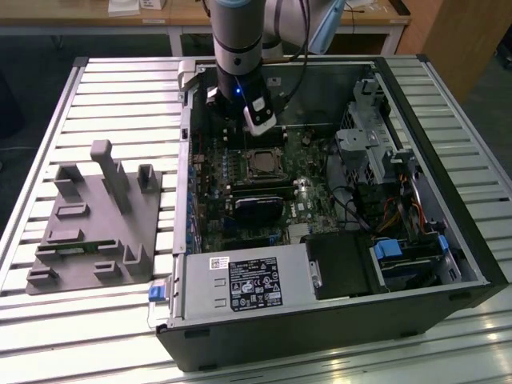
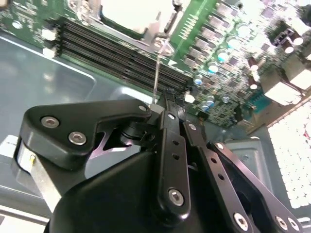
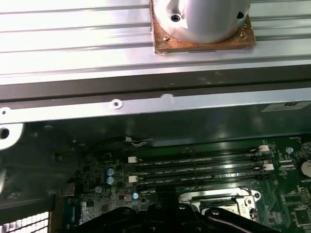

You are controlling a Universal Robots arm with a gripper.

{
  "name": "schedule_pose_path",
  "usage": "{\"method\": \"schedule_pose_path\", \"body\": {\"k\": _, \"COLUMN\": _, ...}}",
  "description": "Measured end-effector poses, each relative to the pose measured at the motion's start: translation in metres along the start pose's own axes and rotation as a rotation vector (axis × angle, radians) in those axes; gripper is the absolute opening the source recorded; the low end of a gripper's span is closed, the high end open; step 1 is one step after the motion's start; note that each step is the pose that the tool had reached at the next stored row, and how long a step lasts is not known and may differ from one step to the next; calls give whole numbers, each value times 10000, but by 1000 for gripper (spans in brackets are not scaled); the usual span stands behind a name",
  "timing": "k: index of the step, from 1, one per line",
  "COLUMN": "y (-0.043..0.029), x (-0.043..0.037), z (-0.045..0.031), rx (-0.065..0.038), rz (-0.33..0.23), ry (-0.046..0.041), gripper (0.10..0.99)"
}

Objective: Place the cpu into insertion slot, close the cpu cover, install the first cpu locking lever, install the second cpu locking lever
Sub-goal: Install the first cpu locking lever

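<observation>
In the exterior view the cpu, a grey-brown square, lies in the insertion slot on the green board. The silver cpu cover frames it and looks lowered. My gripper hangs just beyond the slot, over the long memory slots. In the second wrist view the black gripper looks shut. A thin cpu locking lever runs from the slot's corner to its tip. I cannot tell whether the lever is clamped or just touched. The slot and gripper also appear in the first wrist view.
The open computer case sits on a slatted metal table. Inside are a black card, a labelled power supply and a drive cage. A grey fixture block stands at the exterior view's left.
</observation>
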State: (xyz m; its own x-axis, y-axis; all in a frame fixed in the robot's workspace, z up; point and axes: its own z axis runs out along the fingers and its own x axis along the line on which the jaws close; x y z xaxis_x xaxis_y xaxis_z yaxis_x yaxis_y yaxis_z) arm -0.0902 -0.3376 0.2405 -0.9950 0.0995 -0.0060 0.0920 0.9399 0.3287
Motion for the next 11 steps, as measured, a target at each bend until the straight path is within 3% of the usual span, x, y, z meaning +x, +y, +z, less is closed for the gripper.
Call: {"method": "schedule_pose_path", "body": {"k": 11, "y": 23, "x": -259, "z": 10, "rx": 1, "rz": 0, "ry": 1, "gripper": 106}}
